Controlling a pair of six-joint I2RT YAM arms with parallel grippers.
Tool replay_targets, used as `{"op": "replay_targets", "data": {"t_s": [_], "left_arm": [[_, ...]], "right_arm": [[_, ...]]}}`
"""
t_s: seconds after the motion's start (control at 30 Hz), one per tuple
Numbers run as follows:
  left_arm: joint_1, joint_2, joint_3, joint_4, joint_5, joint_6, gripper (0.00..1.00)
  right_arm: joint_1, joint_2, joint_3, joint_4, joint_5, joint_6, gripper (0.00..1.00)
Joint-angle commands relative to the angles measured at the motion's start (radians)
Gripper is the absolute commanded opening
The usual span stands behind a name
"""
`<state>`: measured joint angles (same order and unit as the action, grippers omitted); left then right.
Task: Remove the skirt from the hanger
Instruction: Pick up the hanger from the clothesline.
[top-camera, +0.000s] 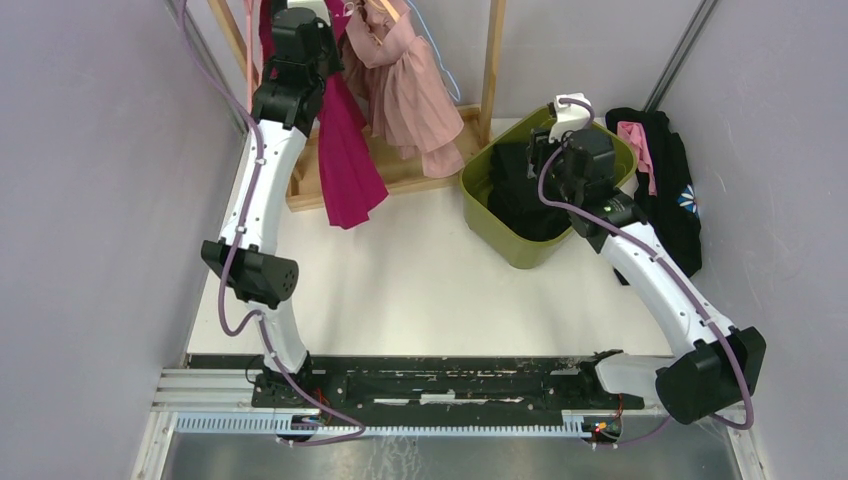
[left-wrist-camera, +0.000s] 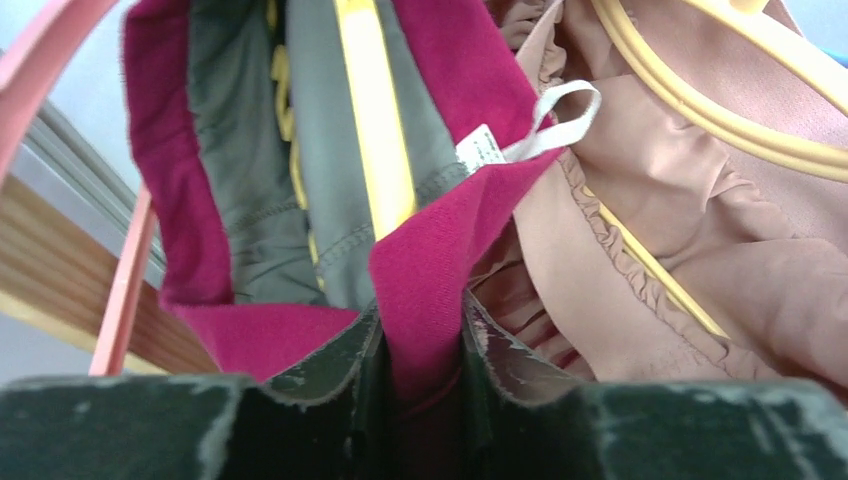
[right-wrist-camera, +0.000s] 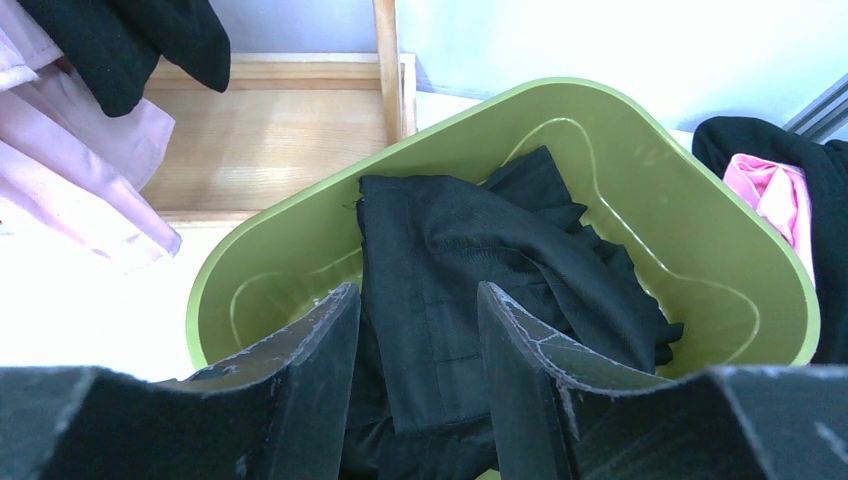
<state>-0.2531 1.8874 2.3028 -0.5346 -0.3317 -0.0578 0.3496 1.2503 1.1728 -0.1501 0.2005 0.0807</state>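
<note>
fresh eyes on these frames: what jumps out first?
The magenta skirt hanging from the wooden rack at the top left, with the left gripper pinched on a fold of it. Next, the lime-green tub right of centre, with a black garment piled inside and the right gripper open over it.

1 overhead wide; 2 wrist close-ups: skirt (left-wrist-camera: 430, 270), bin (right-wrist-camera: 650, 170).

Pale grey walls (top-camera: 90, 150) enclose a white tabletop (top-camera: 420, 290), with a wooden rack (top-camera: 491, 60) at its far end.
</note>
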Motion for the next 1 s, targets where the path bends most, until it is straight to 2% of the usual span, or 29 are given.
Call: {"op": "replay_targets", "data": {"t_s": [0.0,0.03,0.07,0.1,0.13,0.2,0.3,0.33,0.4,0.43,0.97], "left_arm": [[0.013,0.059,0.078,0.020,0.006,0.063,0.30],[0.016,0.072,0.094,0.014,0.005,0.067,0.29],[0.018,0.083,0.108,0.005,0.004,0.070,0.34],[0.020,0.092,0.114,0.002,0.000,0.069,0.50],[0.023,0.097,0.113,0.000,-0.005,0.067,0.60],[0.029,0.099,0.104,0.002,-0.008,0.067,0.62],[0.033,0.099,0.094,0.008,-0.006,0.069,0.48],[0.036,0.098,0.094,0.008,-0.006,0.067,0.38],[0.038,0.098,0.093,0.009,-0.007,0.068,0.09],[0.039,0.096,0.093,0.010,-0.006,0.069,0.04],[0.038,-0.076,0.019,0.136,0.146,0.093,0.03]], "right_arm": [[0.001,-0.028,0.000,0.046,0.020,-0.012,0.53],[0.001,-0.030,-0.001,0.045,0.020,-0.013,0.53],[0.002,-0.032,-0.003,0.043,0.022,-0.015,0.53],[0.002,-0.034,-0.006,0.045,0.025,-0.016,0.53],[0.001,-0.036,-0.009,0.047,0.028,-0.017,0.53],[0.000,-0.038,-0.013,0.049,0.032,-0.020,0.53],[0.000,-0.034,-0.015,0.047,0.034,-0.022,0.53],[0.000,-0.035,-0.013,0.047,0.033,-0.021,0.53],[0.000,-0.035,-0.014,0.047,0.034,-0.022,0.53],[0.000,-0.035,-0.015,0.047,0.034,-0.021,0.53],[0.000,-0.002,-0.019,0.058,0.016,0.001,0.53]]}}
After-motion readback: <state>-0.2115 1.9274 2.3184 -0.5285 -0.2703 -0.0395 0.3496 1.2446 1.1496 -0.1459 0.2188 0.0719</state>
